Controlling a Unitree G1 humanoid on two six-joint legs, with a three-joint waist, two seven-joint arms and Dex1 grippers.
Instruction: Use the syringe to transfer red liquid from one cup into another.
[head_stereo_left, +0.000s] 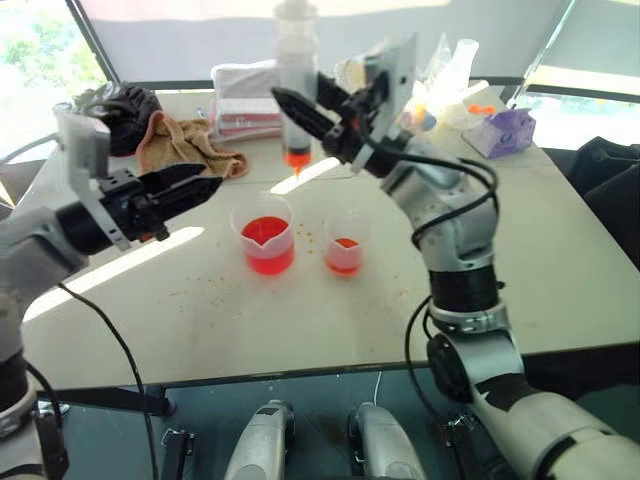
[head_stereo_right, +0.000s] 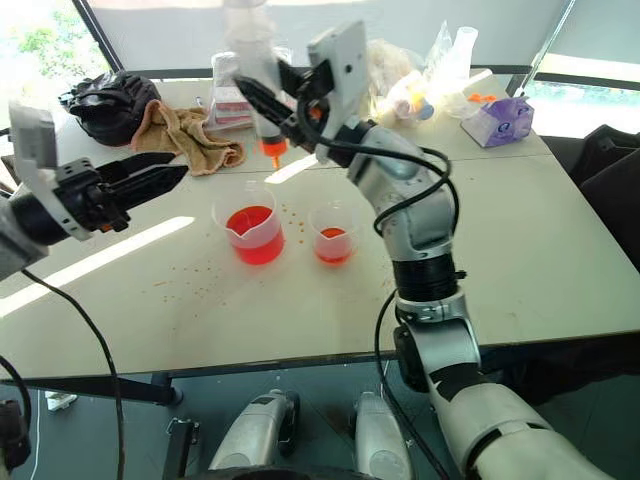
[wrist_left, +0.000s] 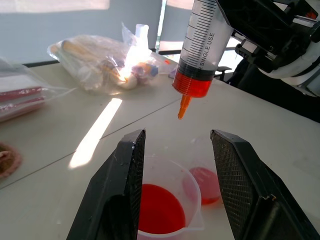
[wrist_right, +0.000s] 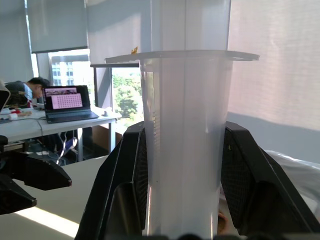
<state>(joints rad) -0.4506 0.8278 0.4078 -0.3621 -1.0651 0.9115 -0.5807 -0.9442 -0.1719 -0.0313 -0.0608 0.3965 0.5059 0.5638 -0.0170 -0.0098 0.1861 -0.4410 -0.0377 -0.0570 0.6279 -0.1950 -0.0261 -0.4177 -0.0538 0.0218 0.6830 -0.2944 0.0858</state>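
Observation:
My right gripper is shut on the syringe and holds it upright in the air. Its orange tip points down, with red liquid in the bottom of the barrel. The tip hangs behind and above the two cups. The wider spouted beaker stands on the table about half full of red liquid. To its right the smaller cup holds a little red liquid. My left gripper hovers open and empty to the left of the beaker, pointing toward it.
Red droplets speckle the white table around the cups. At the back lie a brown cloth, a black bag, stacked pink packets, clear bags of items and a purple tissue box.

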